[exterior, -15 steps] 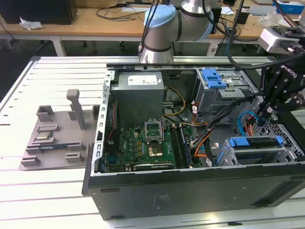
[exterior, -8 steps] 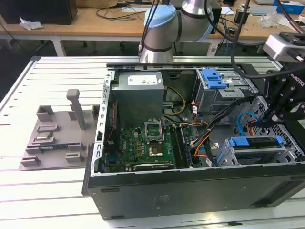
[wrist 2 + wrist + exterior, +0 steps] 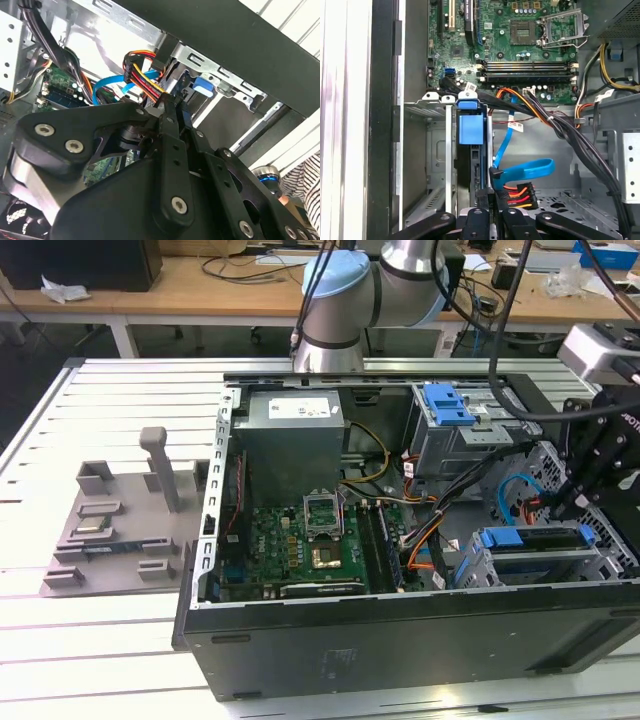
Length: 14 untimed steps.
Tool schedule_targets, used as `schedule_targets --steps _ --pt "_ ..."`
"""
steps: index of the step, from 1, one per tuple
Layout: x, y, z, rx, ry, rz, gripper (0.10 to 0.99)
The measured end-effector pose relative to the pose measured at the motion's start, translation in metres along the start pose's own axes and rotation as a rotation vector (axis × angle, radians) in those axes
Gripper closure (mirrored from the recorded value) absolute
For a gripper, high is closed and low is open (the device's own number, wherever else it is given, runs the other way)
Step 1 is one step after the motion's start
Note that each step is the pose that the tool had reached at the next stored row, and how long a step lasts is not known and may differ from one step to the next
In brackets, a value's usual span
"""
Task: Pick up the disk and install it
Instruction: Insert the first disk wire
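My gripper (image 3: 488, 212) sits closed down narrow on the power plug at the rear edge of the disk (image 3: 475, 165), which stands on edge part-way into the drive cage (image 3: 432, 150) at the case's front corner, blue carrier tab (image 3: 470, 129) leading. To seat the plug well I'd keep it square to its socket and push straight, slow. Just beside it the SATA cable (image 3: 525, 170) looks like the snag risk; motherboard (image 3: 520, 40) lies beyond.
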State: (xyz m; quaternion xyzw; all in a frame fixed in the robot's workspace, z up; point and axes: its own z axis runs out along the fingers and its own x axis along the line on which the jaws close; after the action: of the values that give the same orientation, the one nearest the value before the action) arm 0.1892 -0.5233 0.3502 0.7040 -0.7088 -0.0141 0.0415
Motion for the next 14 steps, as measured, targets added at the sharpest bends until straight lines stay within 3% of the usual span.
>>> schedule_targets --steps 7,14 --pt "0.0072 0.0012 0.0071 0.000 -0.0002 0.000 0.918" --pt "0.0070 0.0011 0.0151 0.000 0.0010 0.000 0.918"
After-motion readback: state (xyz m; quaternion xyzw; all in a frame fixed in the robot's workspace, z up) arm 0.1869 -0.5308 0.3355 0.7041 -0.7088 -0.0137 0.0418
